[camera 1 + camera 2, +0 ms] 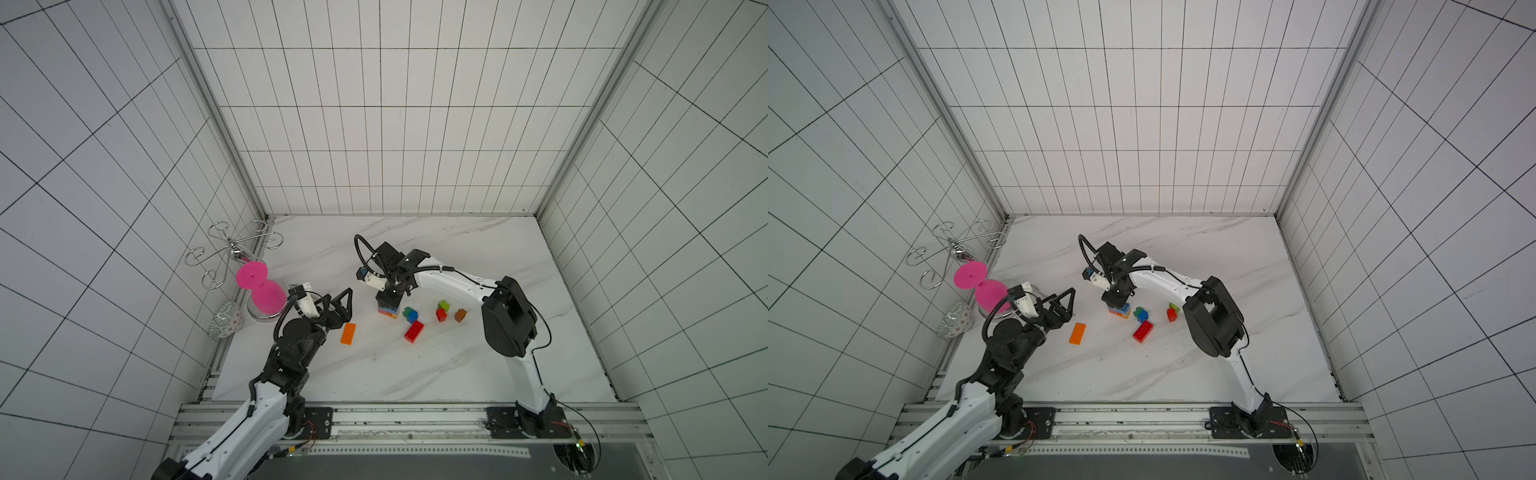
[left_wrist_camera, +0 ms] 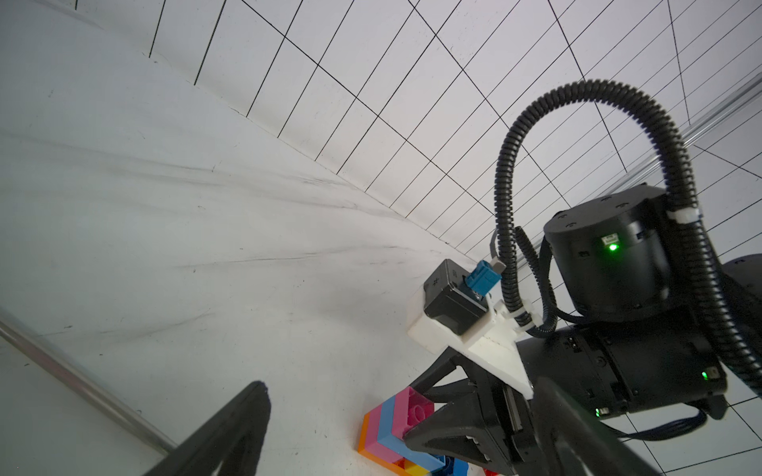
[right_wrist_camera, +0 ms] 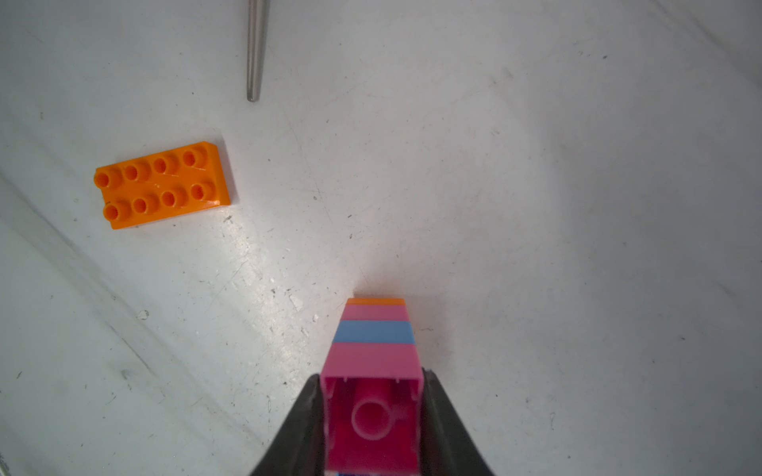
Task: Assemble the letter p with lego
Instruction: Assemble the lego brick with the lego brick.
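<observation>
Nearest on the counter (image 1: 374, 374) lie the red brick (image 1: 414, 331) and flat orange brick (image 1: 348, 333). Just past the orange one the left end effector (image 1: 340, 297) hovers, jaws wide apart and empty. Farther back the right end effector (image 1: 390, 300) is clamped on the lego stack (image 3: 373, 329), which stands on the counter beside green and blue bricks (image 1: 410, 313).

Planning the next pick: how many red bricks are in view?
2. The long red brick lies flat, alone; the small red brick sits farther right, beside a green brick. The stack may hide more.
</observation>
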Available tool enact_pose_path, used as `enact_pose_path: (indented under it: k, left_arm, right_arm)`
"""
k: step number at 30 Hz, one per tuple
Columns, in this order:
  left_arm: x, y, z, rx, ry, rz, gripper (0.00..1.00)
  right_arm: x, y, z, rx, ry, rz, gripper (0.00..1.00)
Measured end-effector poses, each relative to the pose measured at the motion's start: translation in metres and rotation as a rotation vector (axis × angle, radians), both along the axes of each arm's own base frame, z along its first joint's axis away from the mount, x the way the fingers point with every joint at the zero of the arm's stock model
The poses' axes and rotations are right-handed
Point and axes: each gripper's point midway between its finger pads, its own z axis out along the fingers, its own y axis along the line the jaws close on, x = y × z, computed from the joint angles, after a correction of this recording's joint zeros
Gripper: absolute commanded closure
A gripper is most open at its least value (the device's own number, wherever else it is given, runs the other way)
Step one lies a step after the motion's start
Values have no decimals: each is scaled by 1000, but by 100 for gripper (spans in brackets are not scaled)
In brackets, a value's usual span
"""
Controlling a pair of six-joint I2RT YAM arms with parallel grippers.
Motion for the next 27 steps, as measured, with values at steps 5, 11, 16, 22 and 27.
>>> enact_pose_path:
  k: [5,11,16,22,27]
  left_arm:
    - [1,-7,-12,26,37,-36,3]
    - [0,-10,-17,37,51,-57,3]
    - [0,-12,-17,40,50,-66,3]
    - [3,-16,-25,52,78,-85,3]
    - [6,-20,-29,56,96,-97,3]
  right_arm:
    - [0,0,0,7,3,-18,100]
    - [-1,-2,-1,16,-3,-26,100]
    - [-2,-3,-1,22,-7,-30,100]
    - [0,-4,-1,24,-10,-61,100]
    - [1,-5,-1,23,-9,-80,100]
